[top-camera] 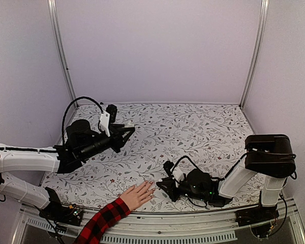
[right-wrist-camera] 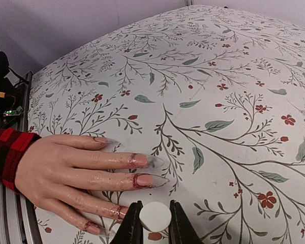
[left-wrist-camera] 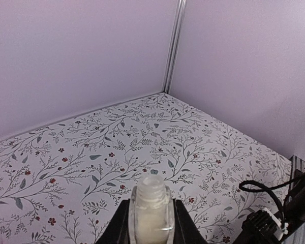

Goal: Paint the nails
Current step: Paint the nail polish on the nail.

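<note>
Your L gripper [left-wrist-camera: 151,231] clamps the uncapped bottle [left-wrist-camera: 151,206] — pale liquid [left-wrist-camera: 151,221] inside. R gripper [right-wrist-camera: 155,229] pinches a white cap [right-wrist-camera: 155,216]. The nails [right-wrist-camera: 153,161] sit lower left in R-wrist view — fingers [right-wrist-camera: 91,160] lie left-right, tips pointing right.

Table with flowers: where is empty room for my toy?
Bare: the far right floral-print tabletop between the back wall and the right gripper. Crowded: the near edge, where the light-skinned hand in a plaid sleeve lies beside that gripper.

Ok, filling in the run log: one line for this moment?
left gripper: shut on uncapped bottle, raised | right gripper: shut on white cap near nails | hand: flat on table
</note>
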